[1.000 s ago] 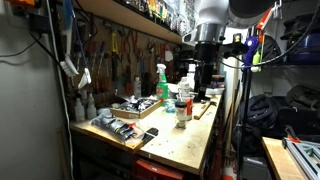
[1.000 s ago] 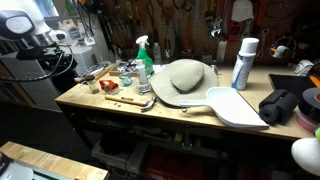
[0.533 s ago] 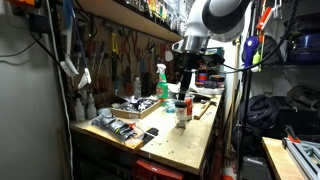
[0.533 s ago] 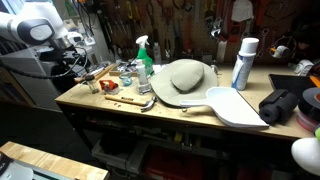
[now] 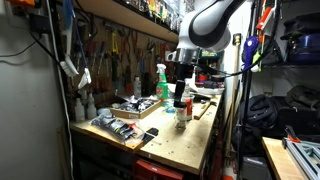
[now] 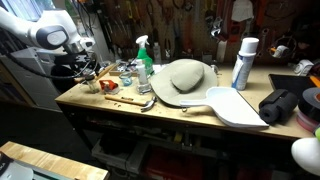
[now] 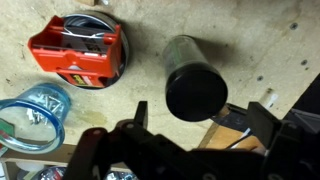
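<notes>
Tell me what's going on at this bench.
A robot arm holds its gripper over the wooden workbench, just above a clear jar with a black lid that stands on it. The jaws are open and hold nothing. The wrist view does not settle whether they touch the jar. Beside the jar lie a red tape dispenser and a clear cup with a blue rim, both untouched.

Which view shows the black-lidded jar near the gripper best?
The wrist view: the black-lidded jar shows whole from above, apart from the red tape dispenser and just ahead of the open gripper. In both exterior views it is much smaller, among the other things on the bench.
</notes>
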